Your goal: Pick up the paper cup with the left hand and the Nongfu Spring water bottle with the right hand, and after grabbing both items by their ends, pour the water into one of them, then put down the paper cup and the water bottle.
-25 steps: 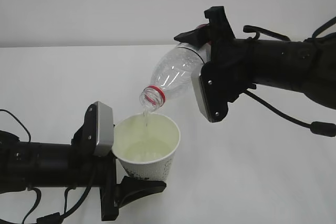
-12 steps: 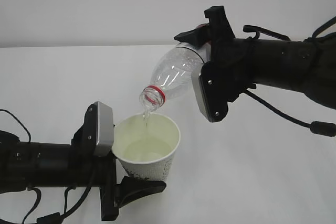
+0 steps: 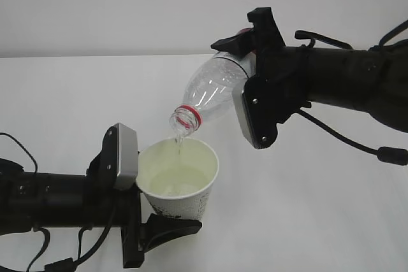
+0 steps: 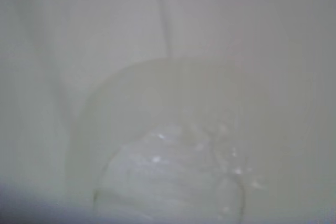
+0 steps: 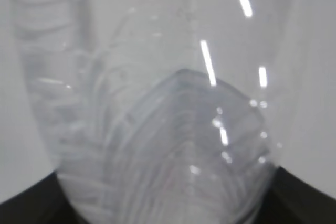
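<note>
My left gripper (image 3: 155, 208) is shut on the base end of the paper cup (image 3: 185, 202), which stands upright just above the table. My right gripper (image 3: 247, 71) is shut on the bottom end of the Nongfu Spring water bottle (image 3: 210, 90), tilted mouth-down to the left over the cup. A thin stream of water (image 3: 178, 144) falls from the red-ringed mouth into a pale pool (image 3: 175, 183). The left wrist view looks into the cup (image 4: 105, 103) at the rippling water (image 4: 168, 177). The clear ribbed bottle (image 5: 168, 129) fills the right wrist view. Its label is hidden.
The white table (image 3: 319, 208) spreads under both arms, with a pale wall behind it. A black cable (image 3: 344, 141) loops down from the right arm to a plug near the right edge.
Neither arm nor the bottle has moved. The stream keeps running into the cup.
</note>
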Controlling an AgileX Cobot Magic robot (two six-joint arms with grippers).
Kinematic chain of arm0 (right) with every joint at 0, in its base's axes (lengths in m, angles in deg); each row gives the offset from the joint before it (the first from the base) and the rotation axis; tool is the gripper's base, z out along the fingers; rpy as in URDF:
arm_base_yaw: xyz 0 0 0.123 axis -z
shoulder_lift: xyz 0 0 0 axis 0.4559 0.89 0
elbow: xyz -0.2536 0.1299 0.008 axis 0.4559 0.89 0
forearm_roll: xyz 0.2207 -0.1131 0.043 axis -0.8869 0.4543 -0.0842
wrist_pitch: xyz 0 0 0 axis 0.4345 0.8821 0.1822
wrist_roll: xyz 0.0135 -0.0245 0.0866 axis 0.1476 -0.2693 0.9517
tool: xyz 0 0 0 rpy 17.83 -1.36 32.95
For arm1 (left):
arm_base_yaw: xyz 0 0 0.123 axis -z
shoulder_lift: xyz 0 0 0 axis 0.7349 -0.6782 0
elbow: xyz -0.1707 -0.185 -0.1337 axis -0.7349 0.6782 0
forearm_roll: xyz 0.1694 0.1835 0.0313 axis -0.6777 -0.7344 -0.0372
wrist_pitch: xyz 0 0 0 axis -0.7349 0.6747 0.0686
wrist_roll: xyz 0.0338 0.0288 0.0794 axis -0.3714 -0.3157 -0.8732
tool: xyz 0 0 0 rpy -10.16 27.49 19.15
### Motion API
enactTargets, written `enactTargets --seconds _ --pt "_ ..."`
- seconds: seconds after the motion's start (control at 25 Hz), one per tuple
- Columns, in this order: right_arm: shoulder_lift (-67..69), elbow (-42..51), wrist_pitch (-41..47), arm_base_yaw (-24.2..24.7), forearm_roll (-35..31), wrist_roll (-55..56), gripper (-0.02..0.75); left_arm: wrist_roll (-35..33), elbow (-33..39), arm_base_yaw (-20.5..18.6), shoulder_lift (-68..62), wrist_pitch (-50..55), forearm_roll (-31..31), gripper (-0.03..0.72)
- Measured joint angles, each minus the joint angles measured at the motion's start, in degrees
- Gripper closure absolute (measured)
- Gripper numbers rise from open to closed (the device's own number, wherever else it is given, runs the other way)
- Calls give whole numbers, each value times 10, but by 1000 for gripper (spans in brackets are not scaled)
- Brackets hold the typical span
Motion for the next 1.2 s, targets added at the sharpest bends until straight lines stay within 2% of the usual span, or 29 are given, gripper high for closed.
enactTargets --seconds 1.2 --pt "0 0 -15 0 0 -11 230 0 0 0 0 3 1 176"
